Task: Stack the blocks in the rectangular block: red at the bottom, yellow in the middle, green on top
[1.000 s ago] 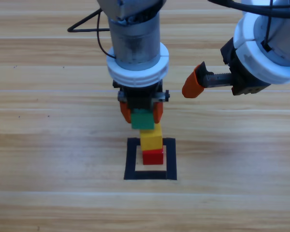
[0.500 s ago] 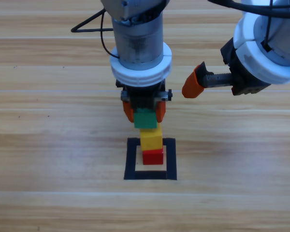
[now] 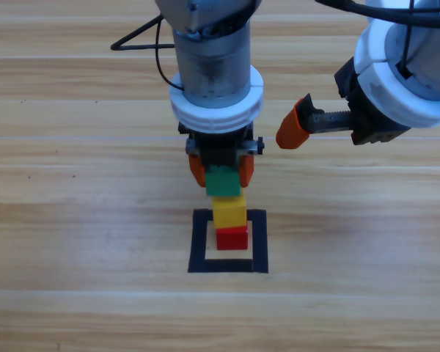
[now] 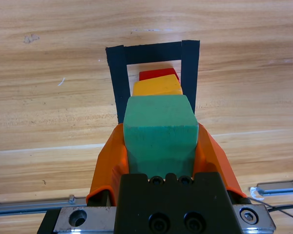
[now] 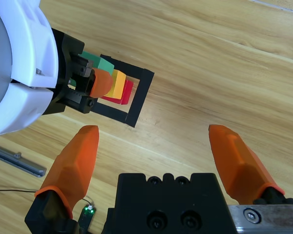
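Inside the black tape frame [image 3: 229, 263] [image 4: 118, 78] [image 5: 139, 97] the yellow cube [image 3: 229, 212] [image 4: 156, 87] [image 5: 118, 83] rests on the red cube [image 3: 232, 238] [image 4: 157, 74] [image 5: 126, 92]. My left gripper [image 3: 221, 170] [image 4: 160, 146] is shut on the green cube [image 3: 223, 181] [image 4: 159, 131] [image 5: 104, 64] and holds it over the back part of the yellow cube; whether the two touch I cannot tell. The right gripper [image 3: 293, 126] [image 5: 158, 151] hangs open to the right, with nothing between its jaws.
A black cable [image 3: 136, 40] hangs in a loop from the left arm. A thin metal rail [image 4: 29, 204] [image 5: 14, 160] runs along the table near the arms' bases.
The left gripper has carried the green cube a little to the right and nearer, closer over the yellow cube. The right arm has held still.
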`<state>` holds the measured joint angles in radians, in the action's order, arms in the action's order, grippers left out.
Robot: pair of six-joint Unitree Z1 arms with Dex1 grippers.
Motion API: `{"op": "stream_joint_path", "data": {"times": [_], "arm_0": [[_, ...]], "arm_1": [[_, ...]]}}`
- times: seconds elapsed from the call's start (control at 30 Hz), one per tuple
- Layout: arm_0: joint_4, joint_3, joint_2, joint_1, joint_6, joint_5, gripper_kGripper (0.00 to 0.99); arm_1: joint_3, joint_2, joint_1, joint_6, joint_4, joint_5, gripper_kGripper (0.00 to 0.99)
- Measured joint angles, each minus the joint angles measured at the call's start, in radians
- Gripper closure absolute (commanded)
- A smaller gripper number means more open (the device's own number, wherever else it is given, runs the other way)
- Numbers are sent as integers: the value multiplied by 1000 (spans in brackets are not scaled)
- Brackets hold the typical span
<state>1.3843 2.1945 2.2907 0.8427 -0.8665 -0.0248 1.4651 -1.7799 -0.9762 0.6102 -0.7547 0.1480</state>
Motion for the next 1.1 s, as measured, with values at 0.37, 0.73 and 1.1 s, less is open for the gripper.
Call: {"op": "stream_joint_path", "data": {"times": [0.37,0.73,1.1], "arm_0": [[5,0,5,10,0,0,990],[5,6,27,16,0,0,990],[5,8,27,16,-1,0,990]], "arm_1": [[0,0,0,0,0,-10,0],[-4,0,0,0,0,-23,0],[-4,0,0,0,0,-23,0]]}}
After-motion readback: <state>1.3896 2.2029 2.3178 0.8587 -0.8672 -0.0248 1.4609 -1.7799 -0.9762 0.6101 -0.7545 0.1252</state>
